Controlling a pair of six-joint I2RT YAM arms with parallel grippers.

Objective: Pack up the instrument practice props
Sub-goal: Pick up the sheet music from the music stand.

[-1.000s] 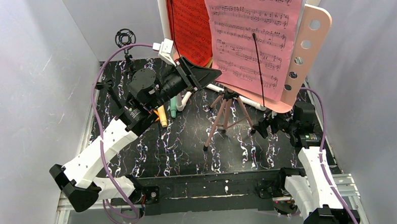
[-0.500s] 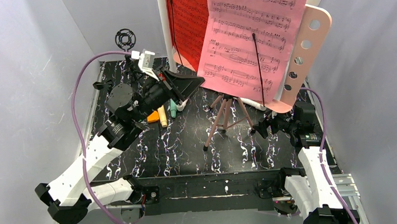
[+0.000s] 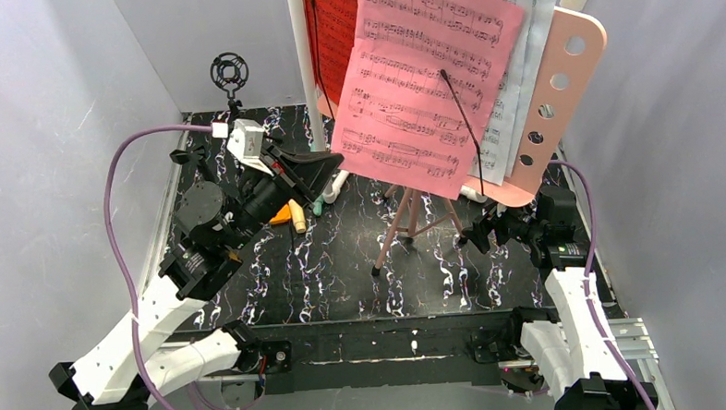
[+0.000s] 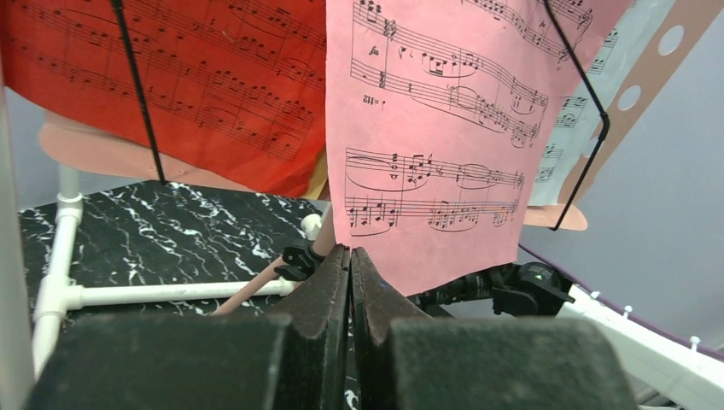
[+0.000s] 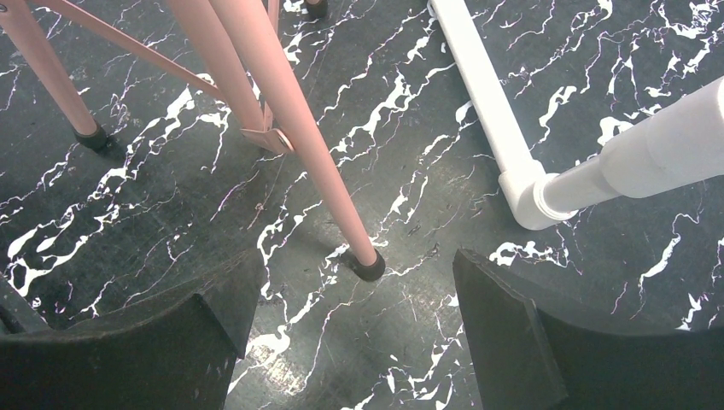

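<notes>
Clamping left end effector [image 4: 350, 253] grips pink sheet [image 4: 427, 120] corner.

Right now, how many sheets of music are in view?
4: pink sheet in front; red sheet behind it at left; two white sheets behind its right edge. More may be hidden.

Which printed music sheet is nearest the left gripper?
The pink paper sheet: its lower corner meets the shut left gripper; the red paper sheet and white paper sheets hang farther back.
</notes>
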